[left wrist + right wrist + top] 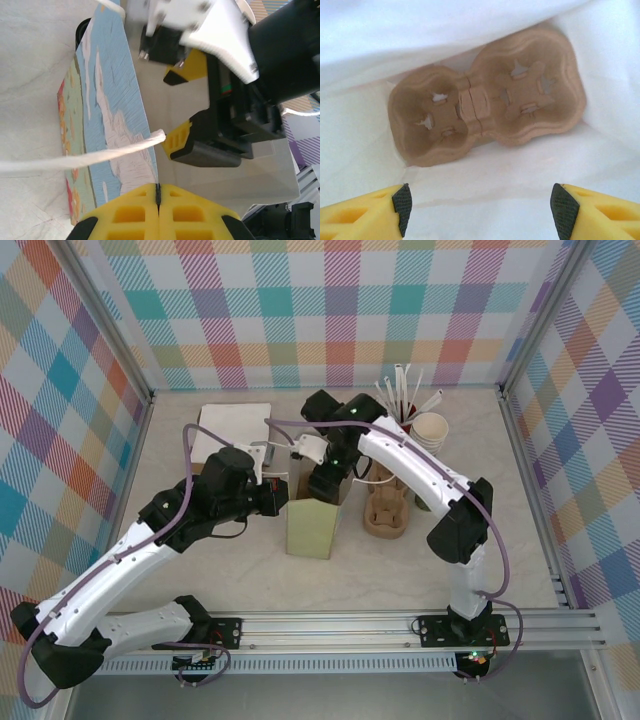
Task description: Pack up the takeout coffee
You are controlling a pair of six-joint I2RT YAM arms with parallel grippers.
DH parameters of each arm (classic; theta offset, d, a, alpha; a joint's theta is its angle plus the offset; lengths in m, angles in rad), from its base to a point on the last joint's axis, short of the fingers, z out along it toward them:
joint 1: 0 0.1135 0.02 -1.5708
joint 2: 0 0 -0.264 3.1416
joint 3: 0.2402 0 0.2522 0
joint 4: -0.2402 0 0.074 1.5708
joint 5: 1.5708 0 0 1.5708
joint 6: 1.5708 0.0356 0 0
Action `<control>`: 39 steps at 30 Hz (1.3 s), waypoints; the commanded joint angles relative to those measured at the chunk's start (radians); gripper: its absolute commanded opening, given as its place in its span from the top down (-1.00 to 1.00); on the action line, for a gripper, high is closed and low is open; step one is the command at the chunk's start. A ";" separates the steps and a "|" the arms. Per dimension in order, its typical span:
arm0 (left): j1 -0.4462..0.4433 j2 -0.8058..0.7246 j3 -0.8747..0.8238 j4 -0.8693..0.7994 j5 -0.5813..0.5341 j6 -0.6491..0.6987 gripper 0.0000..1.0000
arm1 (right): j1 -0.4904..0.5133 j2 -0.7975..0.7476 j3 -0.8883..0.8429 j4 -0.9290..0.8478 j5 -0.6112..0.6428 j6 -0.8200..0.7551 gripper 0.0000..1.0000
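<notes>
Right end effector [483, 204] gapes above the empty carrier [485, 95] inside the bag [312, 530]; left end effector [158, 192] pinches its rim; coffee apparently not yet packed.

We see the bag [312, 528] standing mid-desk [390, 575], between the two arms. A cup carrier [485, 95] lies flat on the bag's floor. The right claw [482, 210] hangs in the bag's mouth, directly above that carrier. The left claw [158, 194] pinches the bag's left rim. A second carrier [386, 516] sits just right of the bag. Behind it, at the rear right, stand the cup of straws [402, 405] and, to its right, the stacked cups [431, 430]. A flat pad [234, 430] lies at the rear left.
</notes>
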 commanded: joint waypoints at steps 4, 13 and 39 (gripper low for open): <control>-0.014 -0.040 -0.014 -0.025 -0.052 -0.012 1.00 | -0.022 -0.078 0.134 0.008 -0.057 0.052 -0.63; -0.014 -0.060 -0.045 -0.027 -0.116 -0.066 1.00 | -0.061 -0.193 0.208 0.037 -0.029 0.131 -0.80; -0.015 -0.098 -0.084 -0.045 -0.194 -0.097 0.31 | -0.349 -0.865 -0.748 0.414 0.079 0.563 -0.99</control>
